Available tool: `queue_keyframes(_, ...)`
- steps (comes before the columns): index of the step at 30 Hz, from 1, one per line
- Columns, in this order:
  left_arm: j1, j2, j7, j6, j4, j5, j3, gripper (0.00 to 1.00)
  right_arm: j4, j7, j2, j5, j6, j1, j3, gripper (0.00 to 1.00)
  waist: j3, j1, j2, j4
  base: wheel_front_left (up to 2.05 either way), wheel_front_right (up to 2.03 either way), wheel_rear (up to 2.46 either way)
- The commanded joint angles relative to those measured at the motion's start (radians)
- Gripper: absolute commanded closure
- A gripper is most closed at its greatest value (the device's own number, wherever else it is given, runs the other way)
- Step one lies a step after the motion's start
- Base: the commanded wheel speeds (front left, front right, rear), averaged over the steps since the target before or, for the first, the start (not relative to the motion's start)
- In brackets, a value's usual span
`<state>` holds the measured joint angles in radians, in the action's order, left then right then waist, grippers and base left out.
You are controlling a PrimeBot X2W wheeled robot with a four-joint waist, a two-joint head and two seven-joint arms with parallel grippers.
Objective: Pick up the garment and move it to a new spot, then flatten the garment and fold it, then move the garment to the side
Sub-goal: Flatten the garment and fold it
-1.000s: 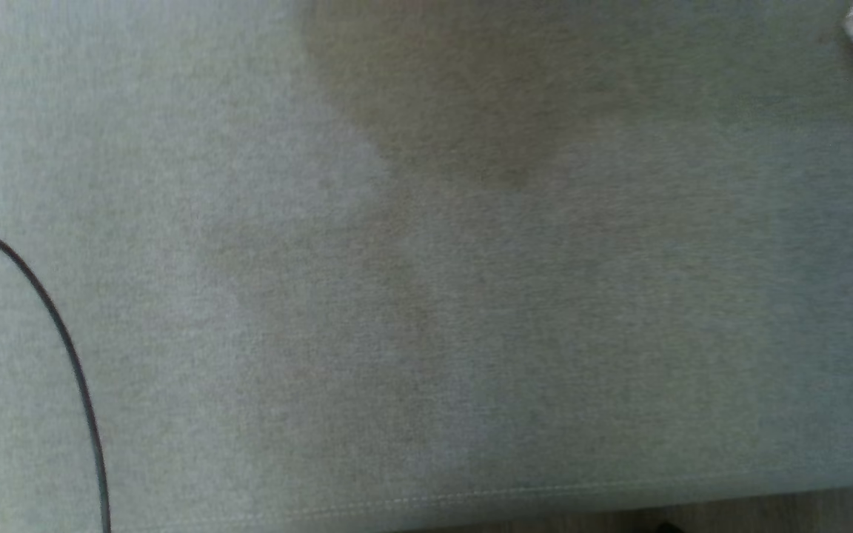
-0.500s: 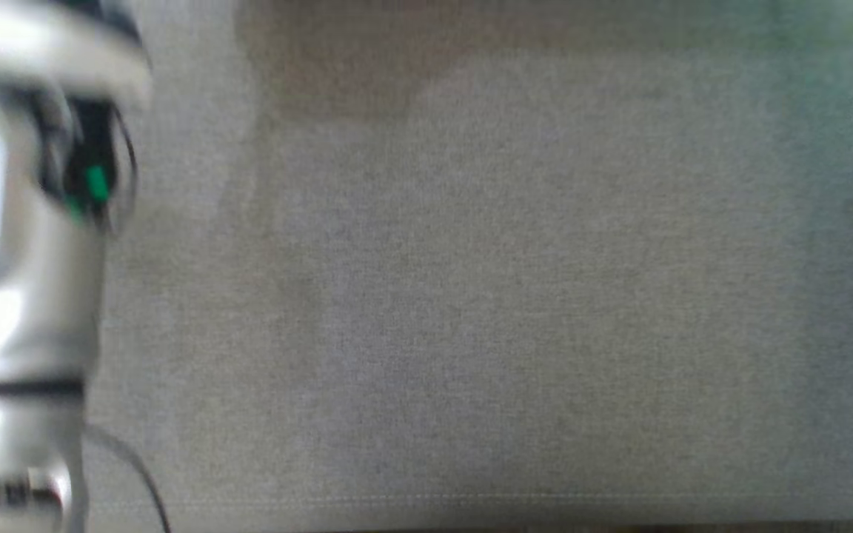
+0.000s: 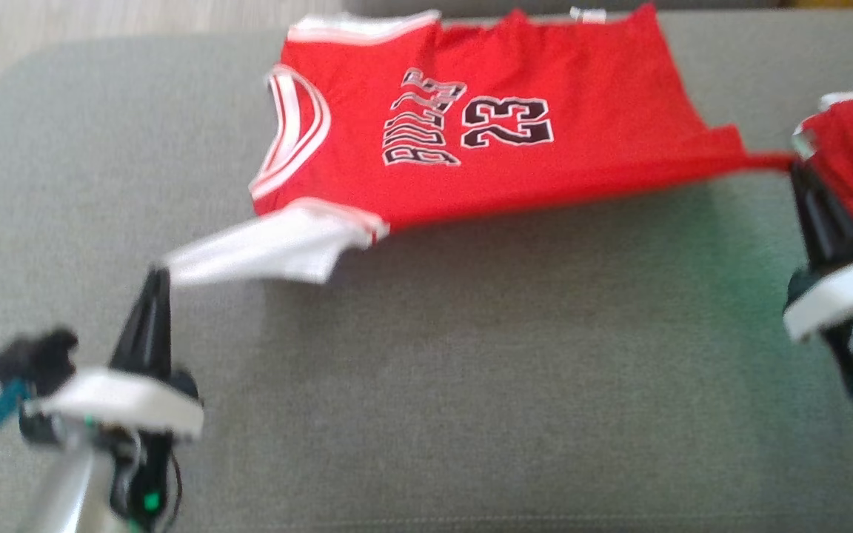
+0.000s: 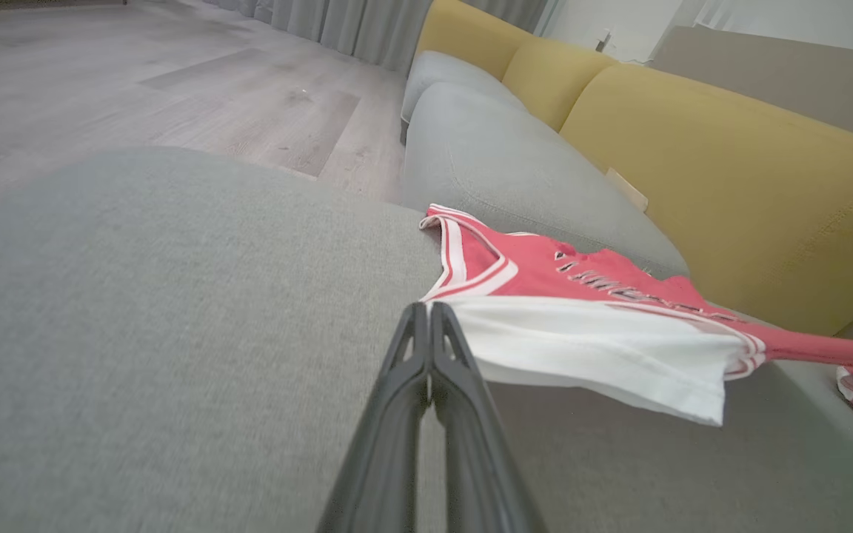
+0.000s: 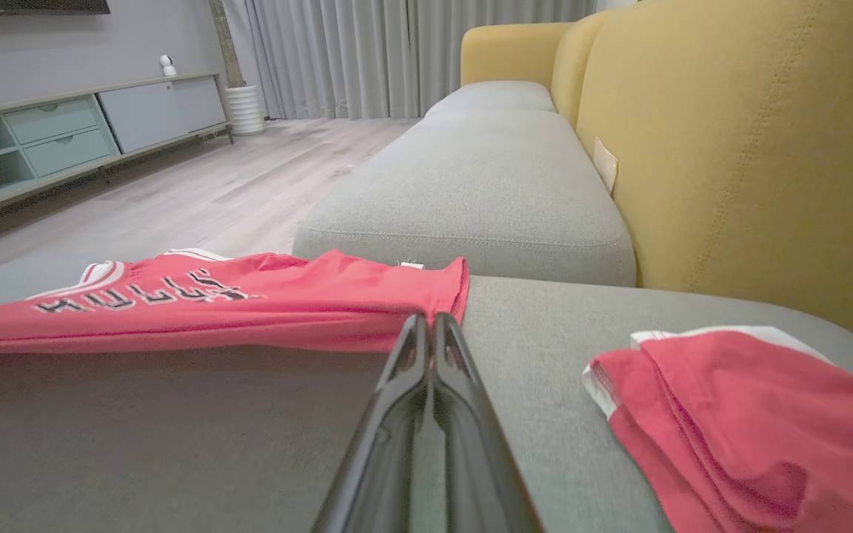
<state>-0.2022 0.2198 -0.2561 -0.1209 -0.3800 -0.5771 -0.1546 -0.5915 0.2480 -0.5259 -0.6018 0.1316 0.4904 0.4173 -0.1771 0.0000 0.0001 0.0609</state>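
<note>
A red jersey (image 3: 560, 141) with "23" on it hangs stretched just above the grey sofa cushion (image 3: 471, 370), its far edge resting at the cushion's back. My left gripper (image 3: 157, 280) is shut on the jersey's white sleeve, at the lower left of the head view. At the right edge of that view, my right gripper (image 3: 798, 169) is shut on the jersey's pulled-out hem corner. In the right wrist view the jersey (image 5: 249, 303) meets my shut right gripper (image 5: 431, 320). In the left wrist view my left gripper (image 4: 430, 309) pinches the white cloth.
A second red garment (image 5: 752, 414) lies folded on the cushion beside my right gripper. The yellow sofa back (image 5: 730, 148) rises behind, and another grey seat cushion (image 5: 471, 185) lies beyond the jersey. Wood floor (image 4: 138, 81) and a low cabinet (image 5: 64, 133) are past the cushion's edge.
The head camera has swung: earlier it showed blurred grey cushion and a passing left arm; now the stretched jersey and both grippers are in view.
</note>
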Motion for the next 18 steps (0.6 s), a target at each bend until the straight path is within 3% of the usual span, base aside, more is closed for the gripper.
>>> queue_keyframes(1,0.024,0.022,-0.006,0.019,0.051,0.010,0.070,1.00,0.049,0.014,-0.018,0.014,-0.001,-0.043,-0.029,1.00,0.049,0.0000,-0.0001,-0.016,0.00,0.00,0.00)
queue_keyframes(11,0.266,-0.053,-0.005,0.060,0.203,0.032,0.094,1.00,0.188,-0.002,0.005,0.076,-0.001,-0.286,-0.128,1.00,0.083,0.0000,-0.0001,-0.027,0.00,0.00,0.00)
queue_keyframes(18,0.244,-0.067,0.024,0.079,0.247,0.026,0.079,1.00,0.230,-0.050,0.039,0.101,-0.001,-0.329,-0.193,1.00,0.060,0.0000,-0.0001,-0.008,0.00,0.00,0.00)
